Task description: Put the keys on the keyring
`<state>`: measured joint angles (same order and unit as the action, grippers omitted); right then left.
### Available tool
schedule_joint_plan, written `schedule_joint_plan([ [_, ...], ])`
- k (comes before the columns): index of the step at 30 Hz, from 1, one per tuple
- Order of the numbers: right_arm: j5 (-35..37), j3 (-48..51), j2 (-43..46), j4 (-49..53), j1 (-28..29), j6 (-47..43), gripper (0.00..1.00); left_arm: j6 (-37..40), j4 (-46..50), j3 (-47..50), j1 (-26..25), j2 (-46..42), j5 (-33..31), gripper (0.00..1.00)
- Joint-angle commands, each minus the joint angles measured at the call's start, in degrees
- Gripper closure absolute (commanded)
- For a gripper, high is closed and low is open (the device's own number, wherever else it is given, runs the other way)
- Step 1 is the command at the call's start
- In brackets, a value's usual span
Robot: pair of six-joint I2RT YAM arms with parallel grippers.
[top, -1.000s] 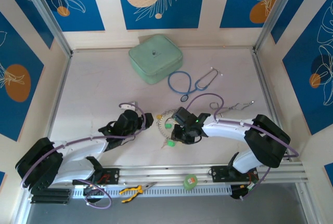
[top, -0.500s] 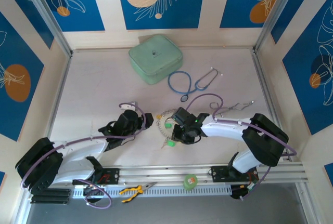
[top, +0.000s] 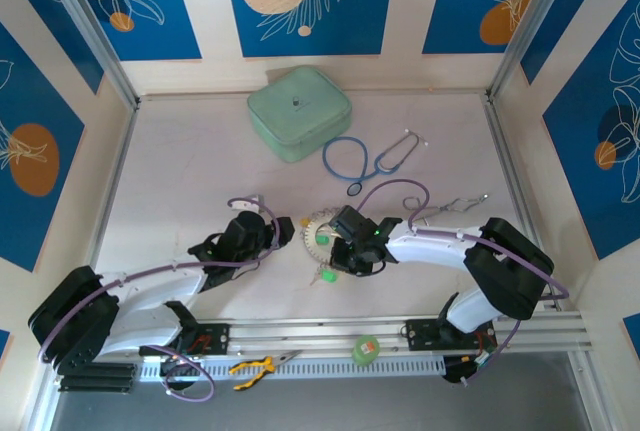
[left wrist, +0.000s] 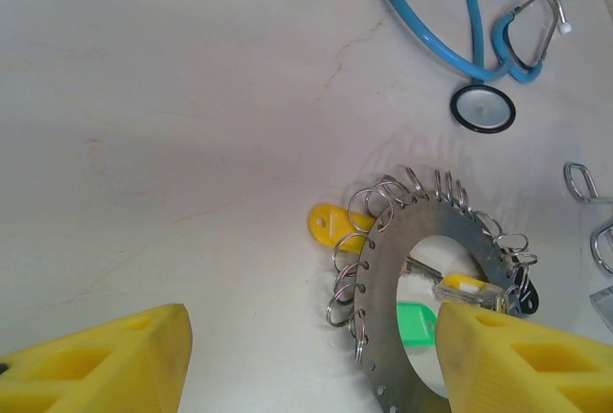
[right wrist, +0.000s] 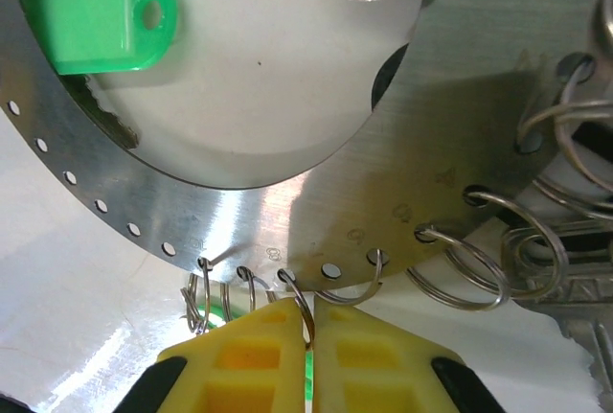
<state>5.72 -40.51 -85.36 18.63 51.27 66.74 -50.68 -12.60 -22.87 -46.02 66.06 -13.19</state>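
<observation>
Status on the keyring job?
Left gripper open near keyring. Right gripper shut on split ring at its rim. Stethoscope lies apart, not obstructing.

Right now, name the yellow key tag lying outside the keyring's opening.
The rounded yellow tag beside the keyring's outer edge; the other yellow tag lies inside the opening.

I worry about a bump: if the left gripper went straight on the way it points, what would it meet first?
Probably the keyring, its rim of small loops beside the yellow tag; the left gripper is raised above the table.
</observation>
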Motion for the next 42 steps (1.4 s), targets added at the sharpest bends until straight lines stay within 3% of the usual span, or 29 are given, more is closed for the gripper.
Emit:
schedule_joint_plan([
  [1, 1.8, -1.0, 0.0, 1.4, -0.3, 0.1, 0.94, 0.6, 0.8, -0.4, -0.6, -0.9, -1.3, 0.33],
  [6, 3.8, -1.8, 2.5, 5.4, 0.0, -2.8, 1.00, 1.2, 1.7, -0.8, -0.6, -1.2, -1.8, 0.33],
  [17, 7.7, -8.2, 0.7, 19.5, 2.1, -16.5, 1.00, 2.9, 4.4, -1.3, -0.7, -2.3, -3.5, 0.33],
  [31, 6.7, -12.6, -6.0, 19.8, 2.9, -19.9, 1.00, 3.7, 3.8, -1.0, -0.8, -2.3, -2.6, 0.33],
  [42, 6.4, -13.2, -8.0, 19.1, 2.8, -19.7, 0.87, 4.1, 2.7, -1.0, -1.0, -1.6, -1.3, 0.33],
])
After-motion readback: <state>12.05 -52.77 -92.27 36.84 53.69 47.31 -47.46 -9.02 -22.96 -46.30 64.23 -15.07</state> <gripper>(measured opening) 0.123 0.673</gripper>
